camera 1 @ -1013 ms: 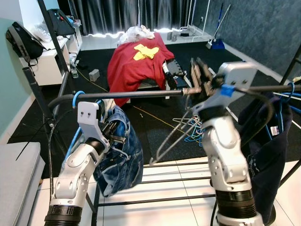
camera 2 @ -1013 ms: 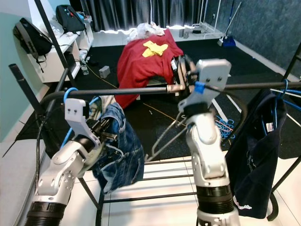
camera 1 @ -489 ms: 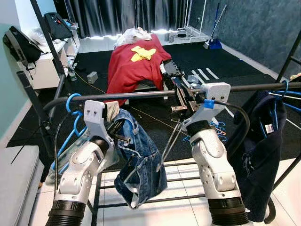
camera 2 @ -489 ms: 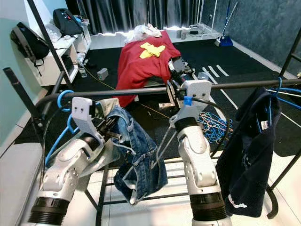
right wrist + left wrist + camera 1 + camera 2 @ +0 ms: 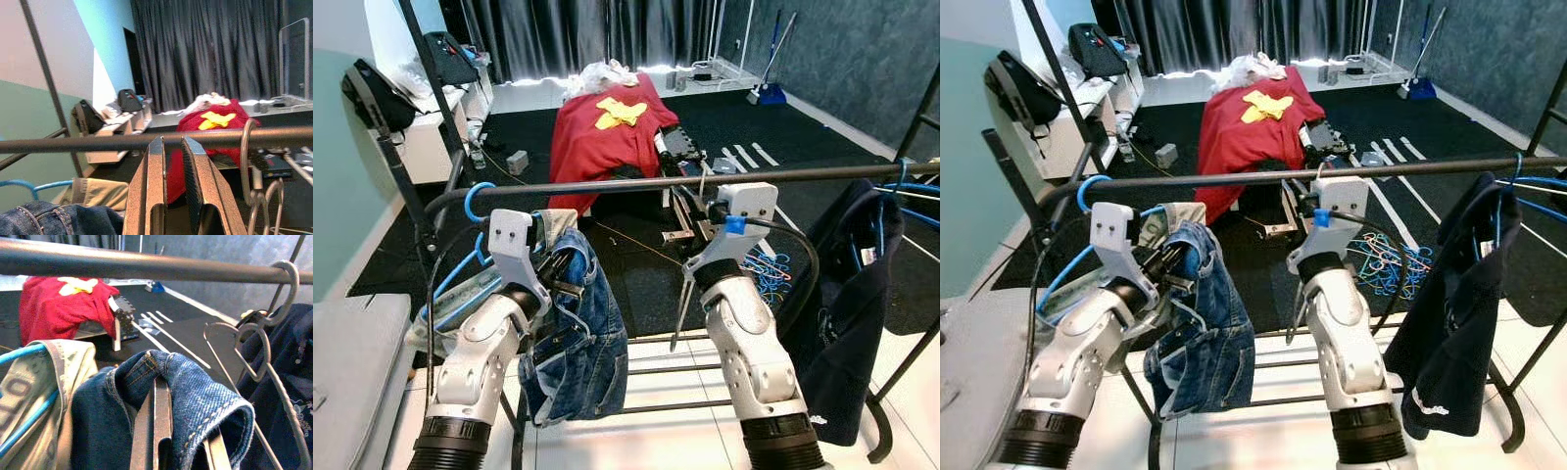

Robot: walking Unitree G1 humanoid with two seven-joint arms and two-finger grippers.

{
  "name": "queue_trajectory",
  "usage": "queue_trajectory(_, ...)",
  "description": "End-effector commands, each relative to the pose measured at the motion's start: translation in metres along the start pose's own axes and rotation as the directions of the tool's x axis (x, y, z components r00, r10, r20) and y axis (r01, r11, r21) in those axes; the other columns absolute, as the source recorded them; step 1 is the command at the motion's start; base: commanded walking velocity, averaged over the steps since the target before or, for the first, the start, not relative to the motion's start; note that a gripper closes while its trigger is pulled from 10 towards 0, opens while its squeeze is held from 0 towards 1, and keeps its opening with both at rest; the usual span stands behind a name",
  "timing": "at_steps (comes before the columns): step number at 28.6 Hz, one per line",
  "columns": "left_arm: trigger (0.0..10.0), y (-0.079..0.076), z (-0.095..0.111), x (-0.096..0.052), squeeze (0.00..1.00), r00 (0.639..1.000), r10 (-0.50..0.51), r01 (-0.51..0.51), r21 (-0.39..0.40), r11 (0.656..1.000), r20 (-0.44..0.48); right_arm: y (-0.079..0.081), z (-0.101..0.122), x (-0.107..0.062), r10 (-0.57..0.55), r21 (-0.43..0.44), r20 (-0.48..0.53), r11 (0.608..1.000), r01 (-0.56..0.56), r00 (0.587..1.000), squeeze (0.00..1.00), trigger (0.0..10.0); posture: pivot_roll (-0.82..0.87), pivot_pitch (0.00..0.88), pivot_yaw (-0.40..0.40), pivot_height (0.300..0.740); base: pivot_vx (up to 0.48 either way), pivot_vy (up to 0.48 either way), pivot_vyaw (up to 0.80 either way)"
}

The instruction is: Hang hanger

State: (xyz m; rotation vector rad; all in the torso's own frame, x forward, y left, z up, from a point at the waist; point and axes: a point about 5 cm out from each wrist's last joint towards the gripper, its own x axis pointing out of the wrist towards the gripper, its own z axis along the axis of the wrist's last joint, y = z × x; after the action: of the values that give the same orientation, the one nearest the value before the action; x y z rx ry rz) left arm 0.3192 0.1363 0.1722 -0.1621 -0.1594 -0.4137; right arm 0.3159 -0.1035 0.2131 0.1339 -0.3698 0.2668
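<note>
I see the black clothes rail running across in front of me with both arms raised to it. My left gripper sits just under the rail, its two fingers pressed together with the waistband of the blue jeans draped over and pinched between them; the jeans hang down from there below the bar. Beside them on the rail's left end I see a blue hanger carrying a beige garment. My right gripper is up at the rail near its middle, fingers nearly together with only a narrow slit between them, and I can see nothing clamped in it. The metal wire hanger has its hook over the rail just beside those fingers, and its body hangs down in front of my right forearm. Farther to my right a dark navy garment hangs from the rail on another blue hanger. Beyond the rail, a red cloth lies over something on the dark floor.
</note>
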Motion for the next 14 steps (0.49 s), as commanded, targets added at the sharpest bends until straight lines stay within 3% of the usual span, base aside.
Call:
queue_trajectory(1,10.0,-0.002,0.005,0.002,0.0,1.0,-0.016,0.016,0.002,1.0,0.023,-0.001,-0.004,-0.002,-0.003,-0.007,-0.016,1.0,0.003,1.0,0.0,10.0,-0.04,0.0,0.051,0.74,-0.341,0.0,0.0)
queue_trajectory(8,10.0,-0.002,0.004,-0.001,0.0,1.0,-0.017,0.017,0.007,1.0,0.018,0.001,-0.007,-0.003,0.006,0.012,-0.027,1.0,-0.006,1.0,0.0,10.0,-0.02,0.0,0.047,0.74,-0.339,0.0,0.0)
queue_trajectory(14,10.0,0.002,-0.001,-0.008,0.0,1.0,-0.006,0.006,0.014,1.0,-0.008,0.012,-0.017,-0.003,0.056,0.023,-0.069,0.998,-0.054,0.996,0.0,10.0,-0.02,0.0,0.049,0.74,-0.304,0.0,0.0)
